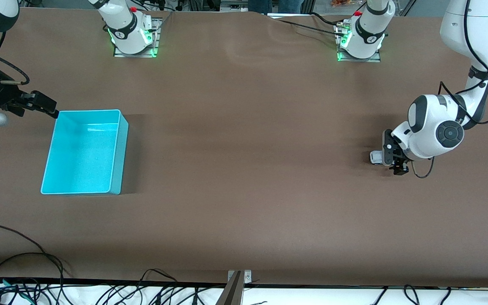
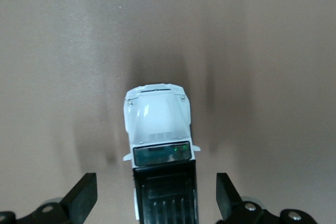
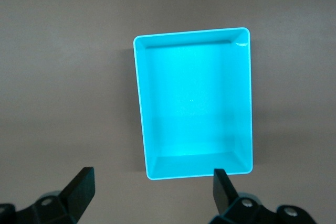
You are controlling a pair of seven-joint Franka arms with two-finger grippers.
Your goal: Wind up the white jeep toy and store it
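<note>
White jeep toy (image 2: 160,150) sits on the table (image 1: 244,169) toward the left arm's end, well apart from the cyan bin (image 1: 119,140). Left gripper (image 2: 155,198) is low over it, fingers spread, 1 each side, not touching (black roof between them). Right gripper (image 3: 149,190) waits released above the bin. Risk: an off-centre closure could nudge the jeep, making it roll out of the 2 fingers.
</note>
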